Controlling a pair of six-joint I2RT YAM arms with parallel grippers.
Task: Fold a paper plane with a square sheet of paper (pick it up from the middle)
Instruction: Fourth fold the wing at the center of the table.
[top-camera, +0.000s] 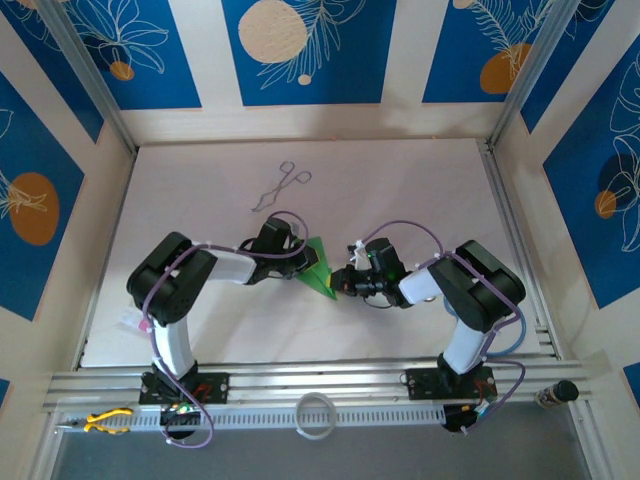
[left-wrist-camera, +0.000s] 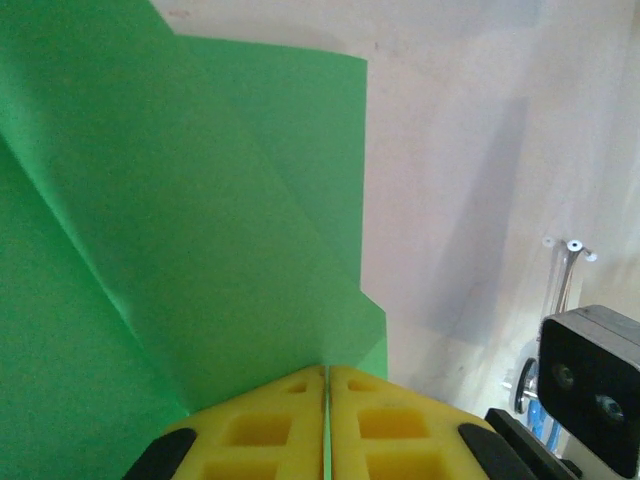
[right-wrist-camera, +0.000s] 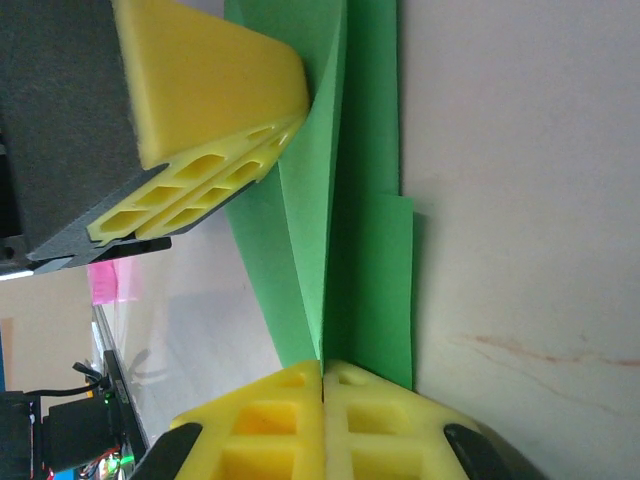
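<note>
The square sheet of paper (top-camera: 318, 268), bright green and already creased into a pointed, triangular outline, is sitting near the middle of the bench (top-camera: 400, 190), caught between the two arms. In the left wrist view its folded layers (left-wrist-camera: 150, 250) are overlapping, with a diagonal crease running across them and one flap showing behind another.

The left fingers (left-wrist-camera: 380, 420) are closing pad against pad on the sheet's left part, so that only the thin green edge is showing in the seam between them. The right fingers (right-wrist-camera: 270, 420) are pinching the sheet's near right tip in the same way, pressed together on a layer that is rising on edge (right-wrist-camera: 340, 250) while another layer is lying flat toward the bench. In the right wrist view the left fingers (right-wrist-camera: 215, 100) are also showing, clamped on the far end of the paper. Both pairs are meeting the sheet from opposite sides, close to each other.

Farther back on the bench, well apart from the paper, a pair of thin metal forceps (top-camera: 280, 188) is lying. A small pink item (top-camera: 130, 320) is resting at the left edge. On the near rail a white ring (top-camera: 317, 413) and a yellow-handled tool (top-camera: 105, 420) are lying.
</note>
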